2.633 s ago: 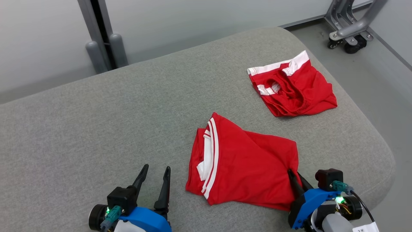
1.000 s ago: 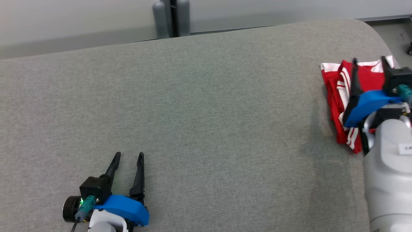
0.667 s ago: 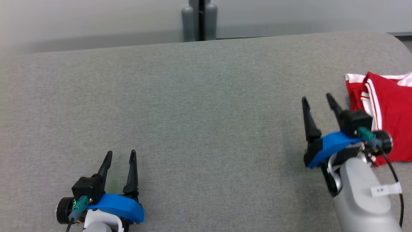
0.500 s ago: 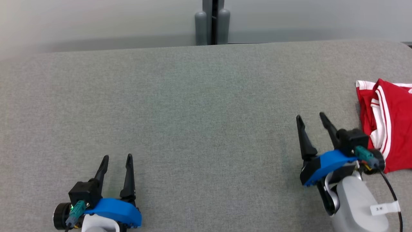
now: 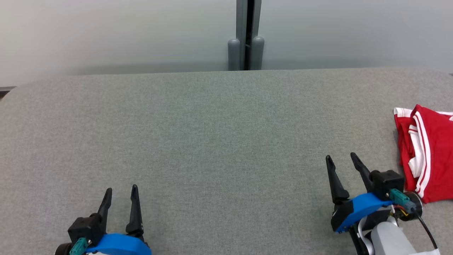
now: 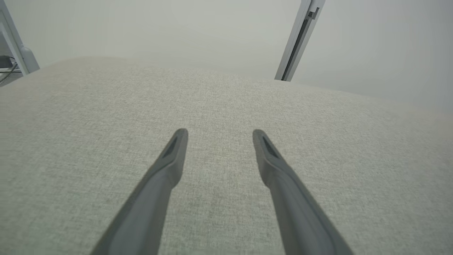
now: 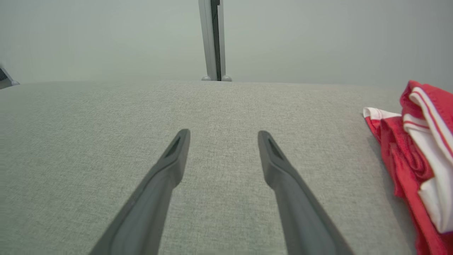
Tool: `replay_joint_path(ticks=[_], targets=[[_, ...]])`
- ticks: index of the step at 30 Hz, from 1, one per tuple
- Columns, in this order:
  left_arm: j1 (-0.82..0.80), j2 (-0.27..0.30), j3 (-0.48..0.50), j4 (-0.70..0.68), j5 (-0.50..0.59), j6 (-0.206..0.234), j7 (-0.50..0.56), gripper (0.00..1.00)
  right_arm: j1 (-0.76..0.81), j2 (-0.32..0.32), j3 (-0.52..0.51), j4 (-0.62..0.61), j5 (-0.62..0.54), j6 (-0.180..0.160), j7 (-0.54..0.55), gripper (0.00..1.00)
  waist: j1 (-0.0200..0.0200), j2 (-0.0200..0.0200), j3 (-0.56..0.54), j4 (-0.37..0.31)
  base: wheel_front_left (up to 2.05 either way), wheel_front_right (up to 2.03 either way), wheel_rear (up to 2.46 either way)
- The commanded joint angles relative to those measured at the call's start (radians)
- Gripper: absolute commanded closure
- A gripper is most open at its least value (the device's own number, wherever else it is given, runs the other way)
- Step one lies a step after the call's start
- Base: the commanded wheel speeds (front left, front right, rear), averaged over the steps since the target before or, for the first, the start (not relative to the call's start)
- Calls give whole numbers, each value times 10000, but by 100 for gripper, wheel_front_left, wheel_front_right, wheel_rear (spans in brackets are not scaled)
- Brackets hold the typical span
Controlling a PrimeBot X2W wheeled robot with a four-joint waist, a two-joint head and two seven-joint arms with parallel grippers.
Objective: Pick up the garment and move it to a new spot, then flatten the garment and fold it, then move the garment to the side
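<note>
A folded red garment (image 5: 430,152) with white stripes lies at the far right of the grey cushion (image 5: 212,141), cut off by the head view's right edge. The right wrist view has the garment (image 7: 421,156) at its right side. My right gripper (image 5: 341,161) stands open and empty just left of the garment, apart from it; its fingers (image 7: 166,166) hover over bare fabric. At the lower left my left gripper (image 5: 121,189) is open too, with nothing between its fingers (image 6: 170,163).
A grey wall runs behind the cushion, with a dark vertical post (image 5: 245,35) flanked by two grey rounded stubs at its middle. The cushion's left corner (image 5: 14,95) curves off at the far left. A metal frame piece (image 6: 14,49) shows in the left wrist view.
The camera has swung left, so the garment slid to the right edge. My right gripper let go of the garment and drew back toward me; the left one stayed open.
</note>
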Motion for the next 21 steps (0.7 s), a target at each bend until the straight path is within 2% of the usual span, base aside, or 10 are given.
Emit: replay_joint_path(ticks=[1, 15, 16, 21], targets=[[84, -5, 15, -9, -86, 36, 0, 0, 264, -23, 64, -44, 115, -4, -41, 0, 0, 0, -104, 2, 0, 0, 0], [935, -7, 43, -201, -572, -22, 0, 0, 1168, -22, 320, -71, 582, -4, -42, 0, 0, 0, -947, -10, 0, 0, 0], [877, -2, 24, -151, -589, 1, 6, 100, 1028, 2, 301, -14, 522, 0, 2, 100, 0, 0, -951, -6, 0, 0, 0], [885, -15, 67, 158, -898, -3, 191, 100, 1118, 24, 193, 266, 820, 0, 198, 100, 0, 0, -962, 3, 0, 0, 0]])
